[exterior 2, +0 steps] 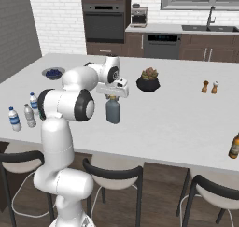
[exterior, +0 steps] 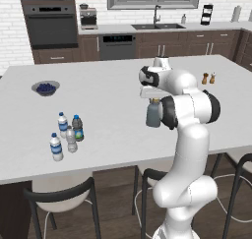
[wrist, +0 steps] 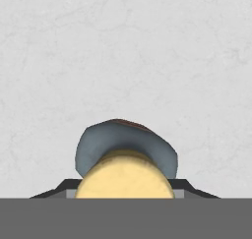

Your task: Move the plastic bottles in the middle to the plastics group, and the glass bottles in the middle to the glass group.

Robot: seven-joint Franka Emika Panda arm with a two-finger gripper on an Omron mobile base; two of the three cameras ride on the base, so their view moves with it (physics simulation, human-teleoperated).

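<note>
Left base view, hand point(exterior: 154, 101): it sits over the neck of the grey glass bottle point(exterior: 153, 115), near the middle of the desk point(exterior: 108, 85).
Left base view, grip: the fingers are hidden by the wrist and the bottle top, so how far they stand apart cannot be told.
Left base view, bottle: upright, just left of the arm's dark elbow joint.
Left base view, plastics: two blue-capped water bottles point(exterior: 56, 146) stand at the desk's left front; a small clear bottle point(exterior: 72, 139) and a dark bottle point(exterior: 77, 128) stand between and beside them.
Left base view, other: a bowl of blueberries point(exterior: 46, 88) lies farther back on the left; two shakers point(exterior: 208, 78) stand on the right.

Right base view, hand point(exterior 2: 112, 96): directly above the grey glass bottle point(exterior 2: 112, 110), at its cap.
Right base view, contact: whether the bottle's base touches the desk point(exterior 2: 177, 109) cannot be told.
Right base view, other: a dark pot plant point(exterior 2: 148, 80) stands behind; a brown bottle point(exterior 2: 234, 146) stands at the right edge; the water bottles point(exterior 2: 14, 119) stand far left.

Hand view, bottle: seen from above, a tan cap point(wrist: 124, 181) with grey shoulders point(wrist: 98, 142) over pale desk.
Hand view, jaws: dark tips flank the cap on both sides, close against it.
</note>
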